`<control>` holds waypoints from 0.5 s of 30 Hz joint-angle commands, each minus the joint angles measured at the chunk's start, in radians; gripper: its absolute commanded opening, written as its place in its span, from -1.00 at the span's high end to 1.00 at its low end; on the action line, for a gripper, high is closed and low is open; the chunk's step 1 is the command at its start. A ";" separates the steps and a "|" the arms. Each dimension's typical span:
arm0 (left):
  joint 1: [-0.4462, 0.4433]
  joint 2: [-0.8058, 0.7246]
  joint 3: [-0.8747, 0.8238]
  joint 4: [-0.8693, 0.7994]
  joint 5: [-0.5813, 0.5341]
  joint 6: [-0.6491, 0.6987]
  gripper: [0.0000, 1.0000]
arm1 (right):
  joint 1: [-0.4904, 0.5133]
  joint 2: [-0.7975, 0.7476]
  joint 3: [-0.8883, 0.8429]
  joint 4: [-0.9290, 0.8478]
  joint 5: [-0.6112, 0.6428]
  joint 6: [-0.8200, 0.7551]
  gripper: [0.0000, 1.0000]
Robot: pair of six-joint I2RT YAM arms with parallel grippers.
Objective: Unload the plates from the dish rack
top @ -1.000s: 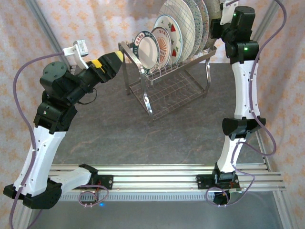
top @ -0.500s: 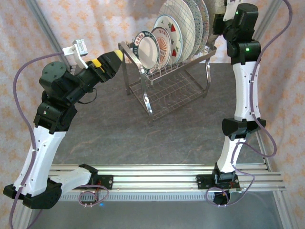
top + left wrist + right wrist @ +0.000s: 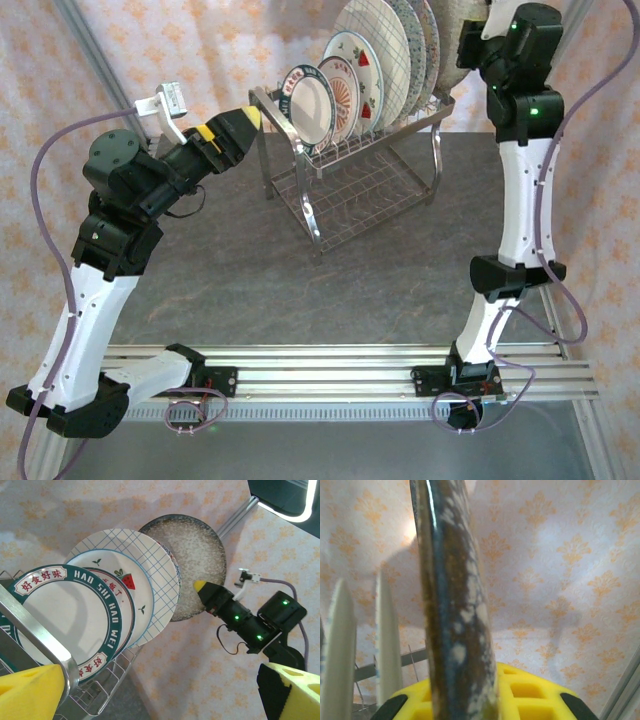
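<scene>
Grey tabletop, wallpaper bkgd: dish rack at 12 o'clock, upper tier w/ plates upright. R gripper clamped on speckled plate, row's 1 o'clock end. L gripper wide open, empty, 10 o'clock.

The dish rack is gleaming, its polished silver metal wire and tubes catching the light all along. The lettered plate is shining with a smooth, glossy glaze, and the strawberry plate behind it is glinting the same way. The speckled plate is looking grainier across its face, yet edge-on it is glistening, a glossy mottle of brown and blue. The right gripper is showing a yellow pad of matt moulded plastic with a waffle grid. The table is looking matt and stone-like, and the patterned backdrop is hanging dull, like soft cloth.
</scene>
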 commanded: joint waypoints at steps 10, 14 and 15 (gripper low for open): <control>-0.038 0.007 -0.001 0.071 0.031 -0.035 -0.98 | 0.003 -0.199 0.078 0.356 0.066 -0.037 1.00; -0.070 0.038 0.029 0.068 0.044 -0.068 -0.98 | 0.003 -0.226 0.078 0.350 0.085 -0.049 1.00; -0.086 0.051 0.049 0.052 0.041 -0.076 -0.98 | 0.003 -0.235 0.076 0.345 0.094 -0.050 1.00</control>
